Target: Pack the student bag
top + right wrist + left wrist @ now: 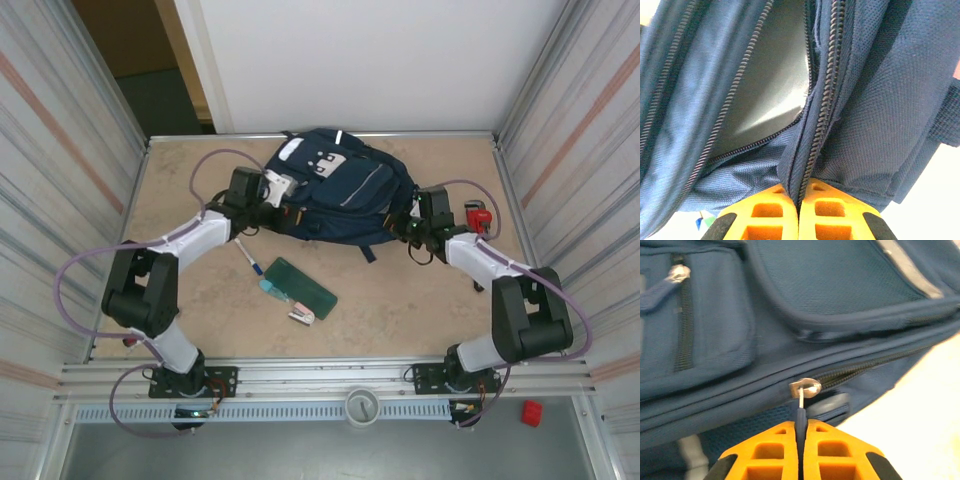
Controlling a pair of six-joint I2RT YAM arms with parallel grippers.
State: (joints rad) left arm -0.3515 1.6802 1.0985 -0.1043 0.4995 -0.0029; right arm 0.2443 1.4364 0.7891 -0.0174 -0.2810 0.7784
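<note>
The student bag (335, 190), a navy backpack with white patches, lies at the back middle of the table. My left gripper (268, 190) is at its left side. In the left wrist view that gripper (801, 432) is shut on the dark pull tab of a silver zipper slider (806, 388). My right gripper (412, 225) is at the bag's right side. In the right wrist view it (801, 196) is shut on a zipper edge (816, 145) of the student bag (875, 110), beside an unzipped opening with grey lining (765, 90).
On the table in front of the bag lie a pen (249, 257), a dark green flat case (301, 287) and a small pink and white item (301, 316). A red object (479, 215) sits by the right wall. Metal walls enclose the table.
</note>
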